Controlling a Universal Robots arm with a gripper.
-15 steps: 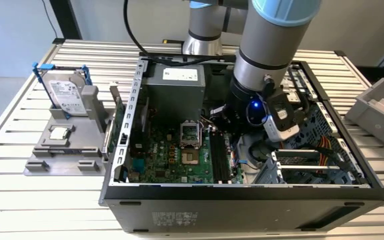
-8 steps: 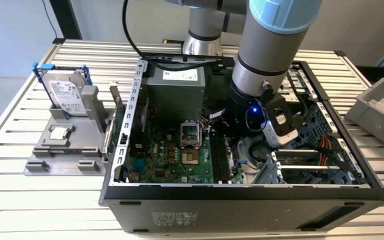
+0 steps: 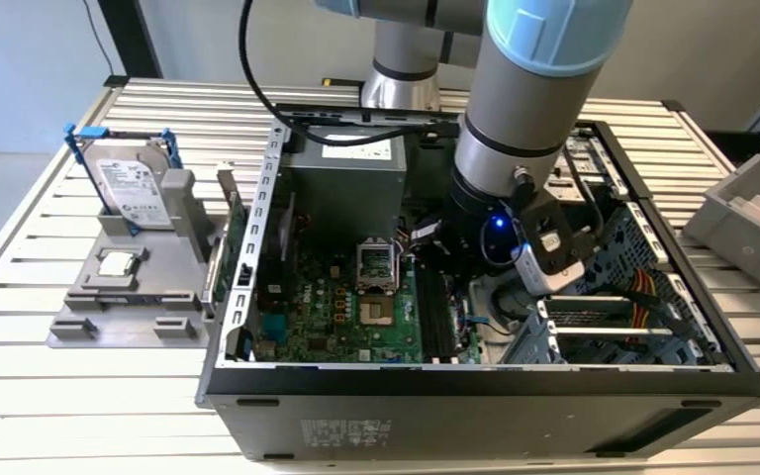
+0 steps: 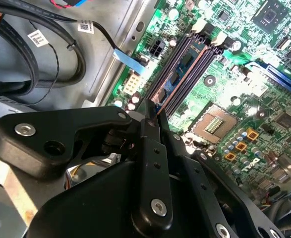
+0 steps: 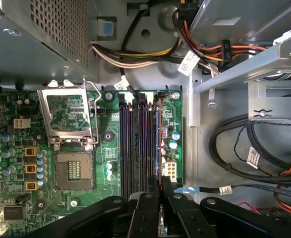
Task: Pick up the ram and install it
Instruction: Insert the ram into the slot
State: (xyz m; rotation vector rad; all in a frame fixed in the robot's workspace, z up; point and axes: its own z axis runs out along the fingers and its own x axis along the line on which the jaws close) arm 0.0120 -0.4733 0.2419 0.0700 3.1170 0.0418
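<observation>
The ram (image 5: 159, 144) shows edge-on as a thin tan strip with dark chips (image 4: 177, 74). It stands upright along the outermost of the memory slots (image 5: 135, 144), the one closest to the motherboard's edge. My gripper (image 5: 161, 191) is shut on the ram's end, its black fingers (image 4: 146, 130) pinched on both faces. In the exterior view the arm's wrist (image 3: 513, 228) reaches down into the open computer case (image 3: 486, 381), above the dark slots (image 3: 435, 312) beside the green motherboard (image 3: 328, 307). I cannot tell whether the ram is seated in the slot or just above it.
An open processor socket (image 5: 73, 171) lies beside the slots. Black and coloured cables (image 5: 244, 158) and a metal drive cage (image 3: 617, 327) crowd the other side. The power supply (image 3: 343, 183) stands at the back. Outside the case, a grey holder carries a hard drive (image 3: 132, 188) and a processor chip (image 3: 116, 263).
</observation>
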